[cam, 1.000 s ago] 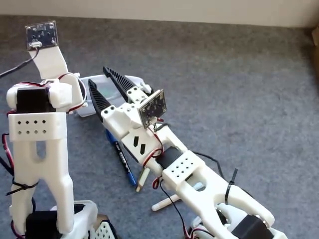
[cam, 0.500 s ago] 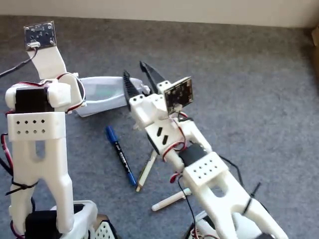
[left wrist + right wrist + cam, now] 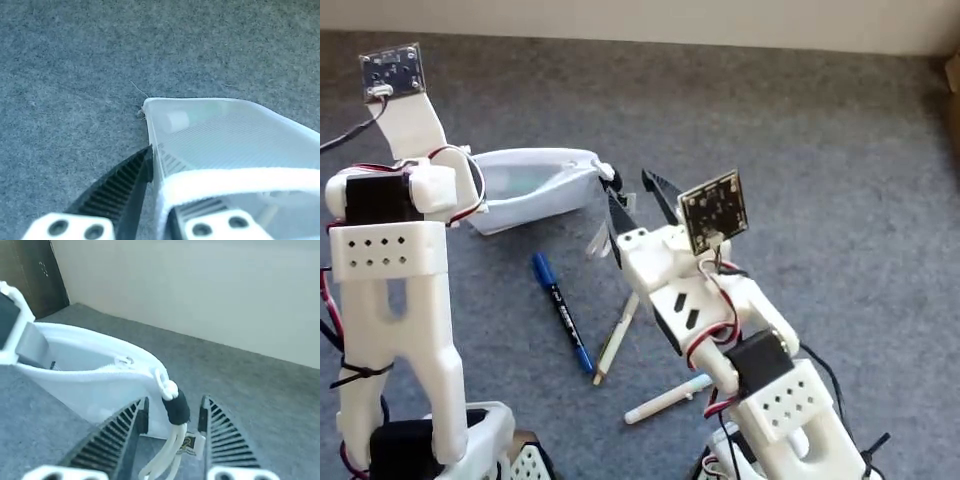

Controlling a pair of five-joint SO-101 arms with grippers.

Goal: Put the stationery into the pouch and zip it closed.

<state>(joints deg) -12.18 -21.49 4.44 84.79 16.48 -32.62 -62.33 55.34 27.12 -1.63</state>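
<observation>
A translucent white pouch (image 3: pixel 535 185) lies on the grey carpet with its mouth gaping. My left gripper (image 3: pixel 160 185) is shut on the pouch's rim (image 3: pixel 225 177) at its near end. My right gripper (image 3: pixel 627 183) is open at the pouch's other end. Its two black fingers (image 3: pixel 117 435) stand on either side of the black zipper pull (image 3: pixel 175 408) and its white cord. A blue pen (image 3: pixel 561 312), a cream pen (image 3: pixel 617 337) and a white marker (image 3: pixel 668 398) lie on the carpet in front of the pouch.
The left arm's white body (image 3: pixel 390 260) stands over the pouch's left end. The right arm's body (image 3: pixel 740 350) crosses above the marker's end. Grey carpet (image 3: pixel 820 170) stretches to the right and behind, up to a pale wall (image 3: pixel 200 285).
My right gripper has swung right from over the pouch's middle to its zipper end and now straddles the pull. The pens underneath have come into view. The left arm has hardly moved.
</observation>
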